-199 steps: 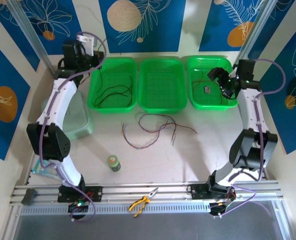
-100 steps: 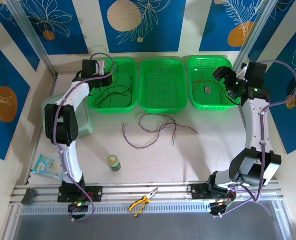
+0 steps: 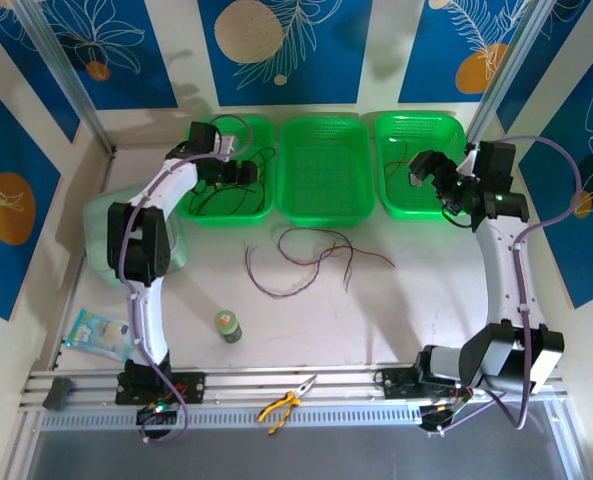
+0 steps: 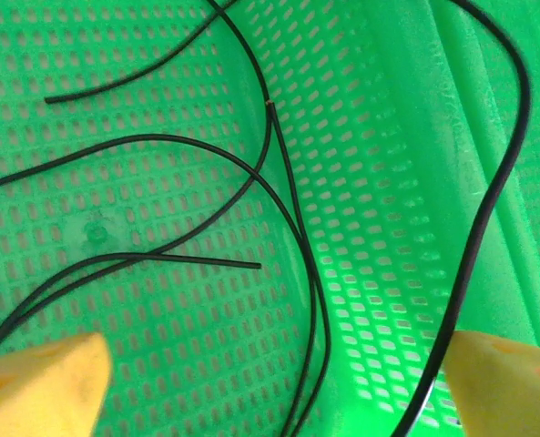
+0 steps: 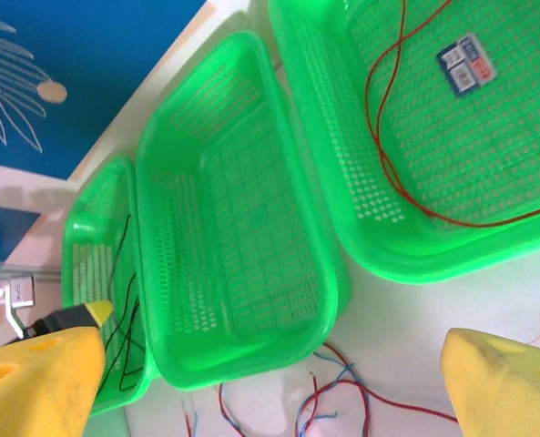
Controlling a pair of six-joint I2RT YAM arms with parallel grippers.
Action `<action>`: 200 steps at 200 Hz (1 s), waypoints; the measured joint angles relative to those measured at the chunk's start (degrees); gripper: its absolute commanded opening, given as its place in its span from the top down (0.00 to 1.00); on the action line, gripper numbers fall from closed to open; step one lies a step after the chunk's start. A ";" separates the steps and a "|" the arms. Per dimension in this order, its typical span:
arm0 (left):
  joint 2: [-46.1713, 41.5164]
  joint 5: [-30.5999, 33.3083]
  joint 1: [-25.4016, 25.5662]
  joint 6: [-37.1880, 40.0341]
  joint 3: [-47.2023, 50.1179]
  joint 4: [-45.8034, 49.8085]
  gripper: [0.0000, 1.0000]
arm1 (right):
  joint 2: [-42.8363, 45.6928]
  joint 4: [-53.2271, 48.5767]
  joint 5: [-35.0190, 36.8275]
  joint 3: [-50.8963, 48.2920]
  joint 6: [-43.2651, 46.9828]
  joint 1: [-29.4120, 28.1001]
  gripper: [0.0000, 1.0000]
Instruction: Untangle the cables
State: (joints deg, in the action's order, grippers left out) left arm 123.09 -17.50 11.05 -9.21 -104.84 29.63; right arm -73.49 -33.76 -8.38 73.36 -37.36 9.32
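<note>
We see L tool point(image 4: 274, 364) has swung in over left basket point(image 3: 226, 219), fingers now wide, black cables point(image 4: 151, 137) loose beneath. R tool point(image 5: 274, 350) wide, empty, by right basket point(image 3: 426, 212). Red/blue tangle point(image 3: 316, 250) mid-counter point(image 3: 396, 310).

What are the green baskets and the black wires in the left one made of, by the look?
Baskets: moulded plastic by the look, bright green, slightly glossy; even rows of slots and rounded rims. Black wires: likely a plastic or rubber sheath, smooth, faint sheen; they lie in loose limp curves. Core not visible.
</note>
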 measured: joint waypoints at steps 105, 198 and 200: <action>2.40 1.40 0.46 1.01 -9.70 7.06 0.30 | 0.00 -0.09 0.22 -0.35 -0.15 -0.42 0.05; 17.70 -0.68 0.96 4.79 -32.00 13.75 0.35 | -0.02 -0.85 -0.02 0.04 0.31 -0.20 0.06; 17.68 -1.01 0.96 4.33 -31.54 13.35 0.35 | -0.02 -0.96 -0.02 0.13 0.31 -0.20 0.06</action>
State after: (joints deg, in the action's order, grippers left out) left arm 140.77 -18.50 12.01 -4.89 -136.38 42.98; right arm -73.52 -34.72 -8.40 73.49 -37.06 9.13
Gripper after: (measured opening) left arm 0.654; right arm 0.944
